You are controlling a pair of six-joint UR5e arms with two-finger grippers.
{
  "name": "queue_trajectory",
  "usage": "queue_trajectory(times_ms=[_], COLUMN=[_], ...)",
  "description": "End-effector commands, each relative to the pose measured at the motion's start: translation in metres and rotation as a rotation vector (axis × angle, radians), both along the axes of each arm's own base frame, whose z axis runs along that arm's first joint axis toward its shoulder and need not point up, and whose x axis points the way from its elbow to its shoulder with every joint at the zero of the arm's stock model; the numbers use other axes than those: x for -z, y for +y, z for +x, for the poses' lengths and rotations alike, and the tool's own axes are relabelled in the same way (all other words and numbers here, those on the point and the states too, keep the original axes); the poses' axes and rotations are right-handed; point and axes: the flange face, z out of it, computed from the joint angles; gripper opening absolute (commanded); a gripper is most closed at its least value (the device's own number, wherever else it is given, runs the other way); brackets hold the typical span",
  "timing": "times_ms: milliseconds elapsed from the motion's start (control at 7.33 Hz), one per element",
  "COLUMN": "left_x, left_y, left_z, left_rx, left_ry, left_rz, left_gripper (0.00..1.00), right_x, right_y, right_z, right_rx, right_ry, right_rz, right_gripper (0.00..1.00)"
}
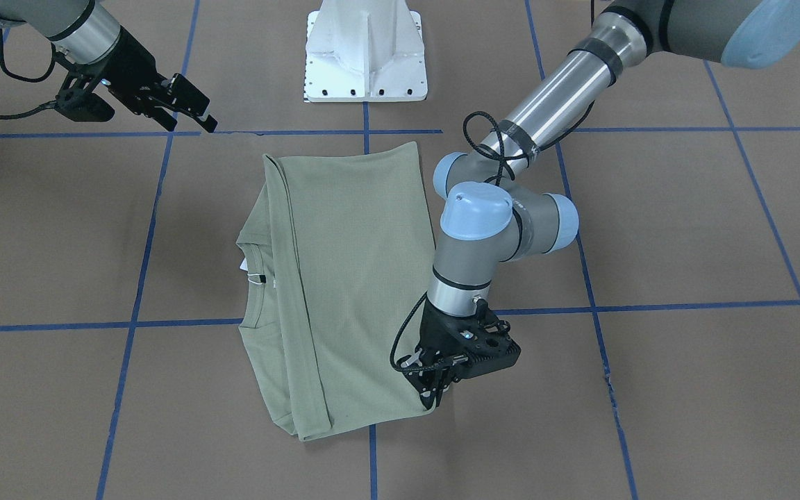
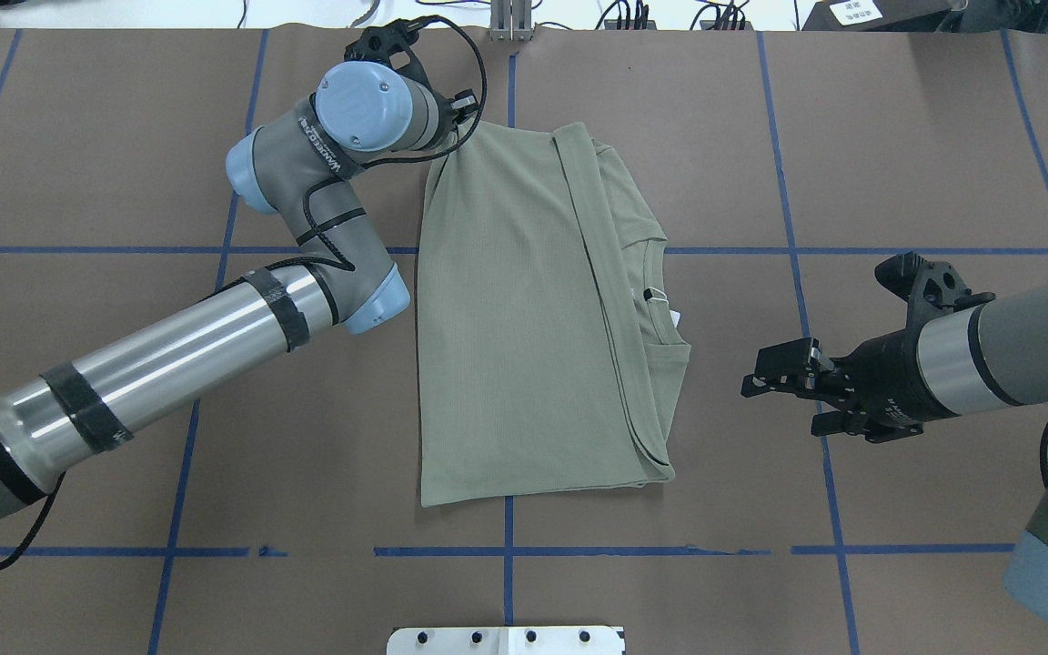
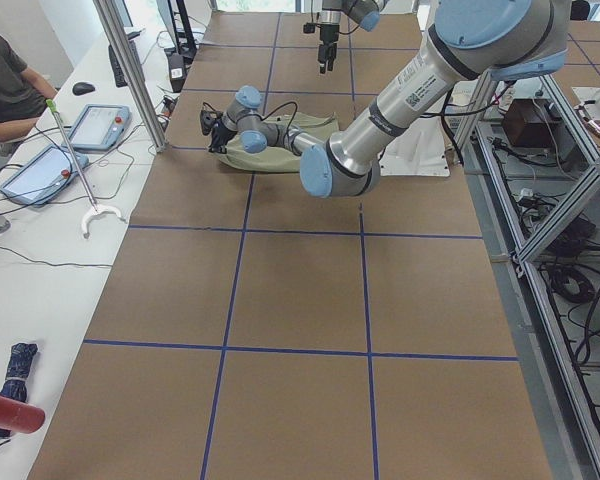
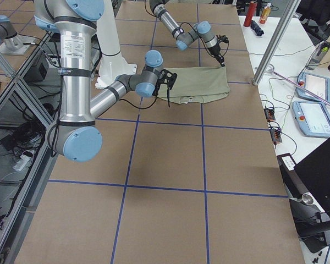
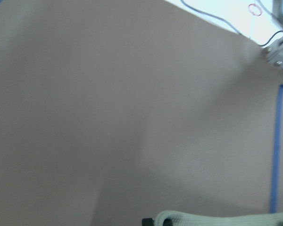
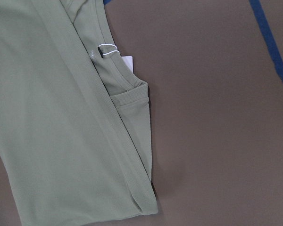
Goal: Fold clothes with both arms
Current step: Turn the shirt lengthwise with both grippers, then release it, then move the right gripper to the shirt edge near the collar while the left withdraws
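Shirt: the green shirt (image 2: pixel 524 318) lies flat on the brown surface (image 2: pixel 124 136), folded into a rectangle, collar (image 2: pixel 660 291) and hang tag (image 2: pixel 670 314) toward the robot's right.
Left pincer: left pincer (image 1: pixel 435 389) is moving above the surface, holding up the shirt's far corner; cloth shows at its tips.
Right pincer: right pincer (image 2: pixel 765 377) hovers beside the collar edge, fingers apart, holding nothing.
Doing it well: probably pinch both corners evenly, then lift and carry together so the fold stays square.
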Motion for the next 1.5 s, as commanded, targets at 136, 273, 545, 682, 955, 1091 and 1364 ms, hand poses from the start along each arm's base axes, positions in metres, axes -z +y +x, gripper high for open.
queue_trajectory(times_ms=[136, 273, 545, 682, 955, 1091, 1364], left_x=[-0.002, -0.001, 0.011, 0.016, 0.0, 0.009, 0.034], left_y=[-0.01, -0.016, -0.03, -0.03, 0.03, 0.07, 0.133], left_z=[0.003, -0.005, -0.03, -0.046, -0.099, -0.136, -0.177], left_rx=[-0.02, -0.012, -0.033, -0.106, -0.173, -0.18, -0.244], left_ry=[-0.063, -0.064, -0.056, -0.054, -0.094, -0.095, -0.056], left_rz=[0.09, 0.092, 0.109, 0.063, 0.058, 0.063, 0.064], left_gripper=[1.0, 1.0, 1.0, 1.0, 1.0, 1.0, 1.0], right_x=[0.003, -0.001, -0.003, -0.01, -0.012, 0.001, 0.042], right_y=[-0.002, -0.005, -0.018, -0.019, -0.024, -0.021, -0.012], right_z=[-0.003, -0.005, -0.018, -0.024, -0.041, -0.069, -0.125], right_rx=[-0.007, -0.027, -0.05, -0.03, 0.051, 0.109, 0.236], right_ry=[-0.003, 0.011, 0.026, 0.051, 0.17, 0.262, 0.359], right_rz=[0.007, 0.015, 0.045, 0.111, 0.238, 0.348, 0.427], right_gripper=[1.0, 1.0, 1.0, 1.0, 1.0, 1.0, 1.0])
